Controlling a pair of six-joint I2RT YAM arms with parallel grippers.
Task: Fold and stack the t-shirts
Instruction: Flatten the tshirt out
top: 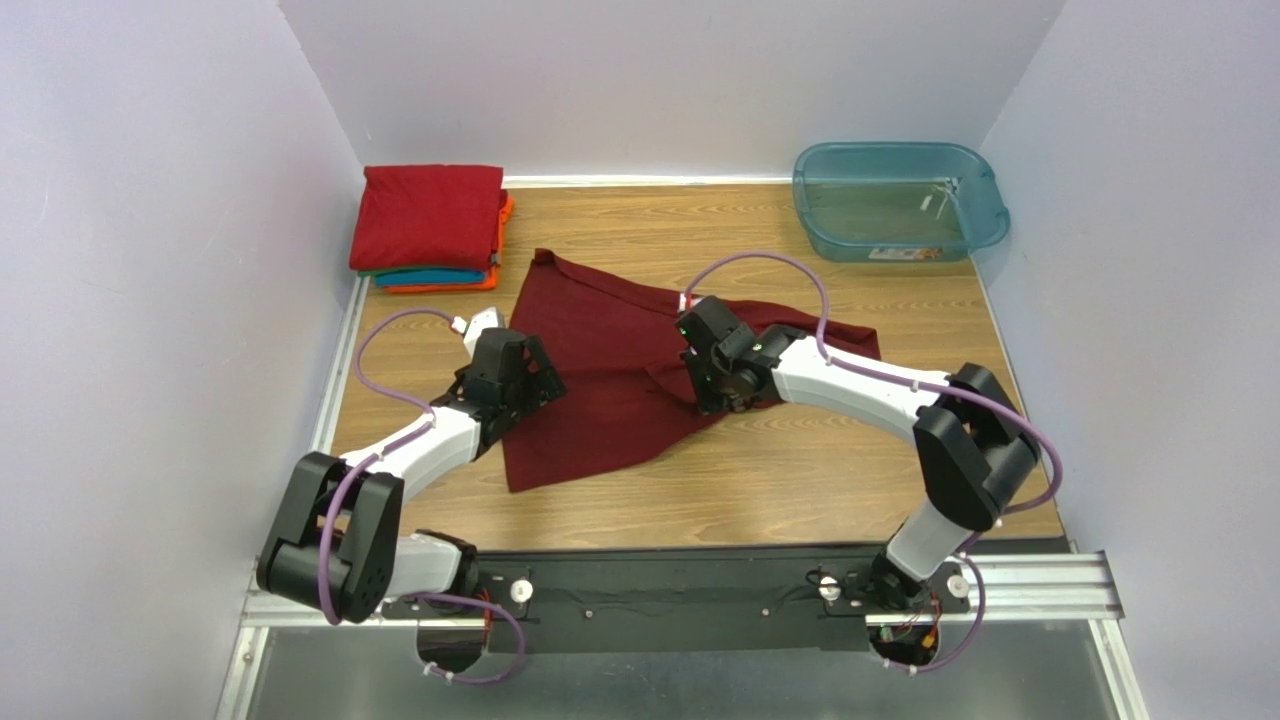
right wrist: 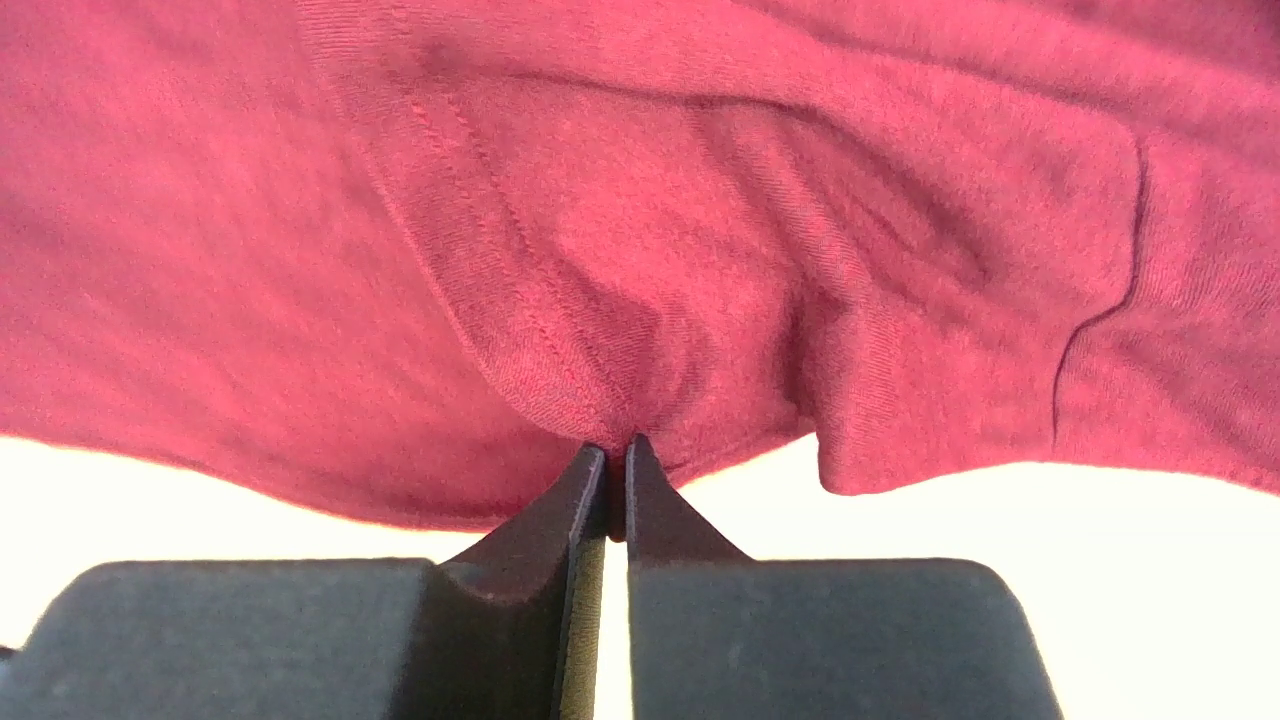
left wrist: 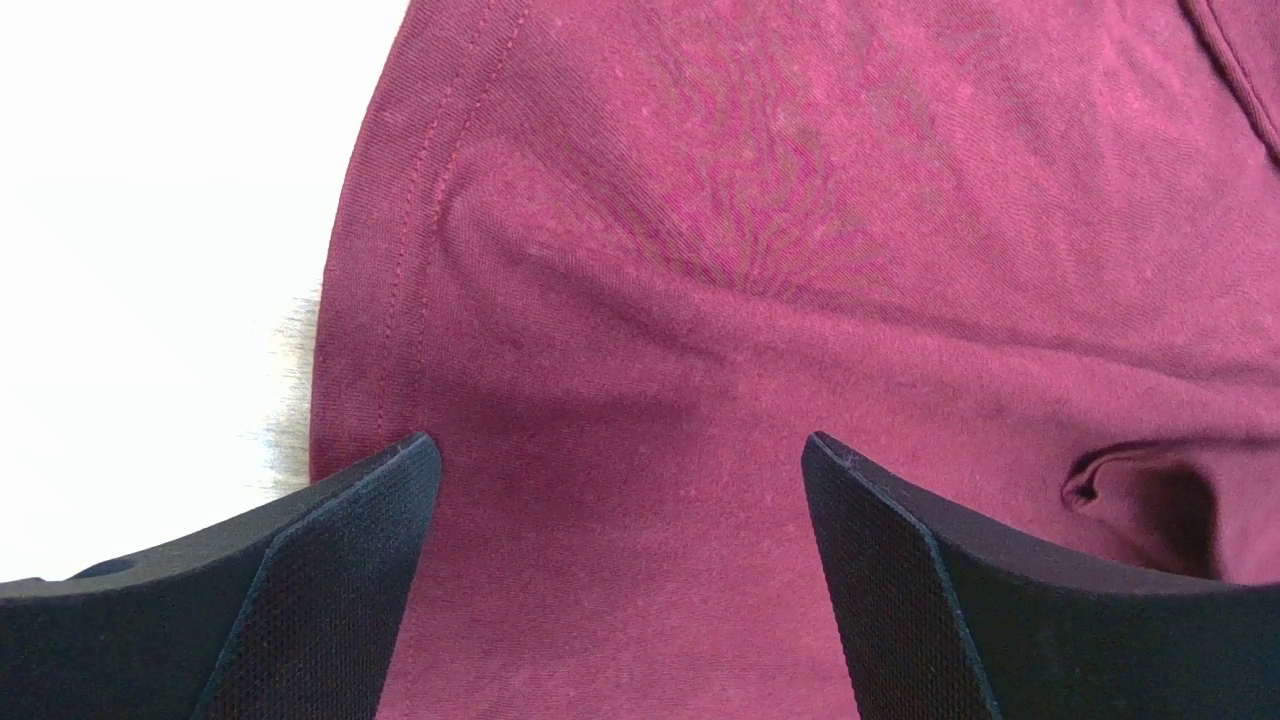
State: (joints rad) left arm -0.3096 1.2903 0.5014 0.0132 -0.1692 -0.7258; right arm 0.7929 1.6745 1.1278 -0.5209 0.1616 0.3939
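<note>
Maroon t-shirt [top: 609,383] lies rumpled on the table [top: 842,488], btwn both arms. Left gripper [left wrist: 616,458] is spread wide over its hem w/ nothing held; right gripper [right wrist: 616,450] pinches a fold tight. Folded stack [top: 428,225] (red on top) sits back-left. Teal tub [top: 899,203] is back-right, its label unreadable.

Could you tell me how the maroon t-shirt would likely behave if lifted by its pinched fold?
Probably floppy: the maroon t-shirt bunches into creases where the right gripper pinches it, so it would likely drape and sag. The knit looks thin, so it is probably light. Its textured weave suggests it should not slip easily.
</note>
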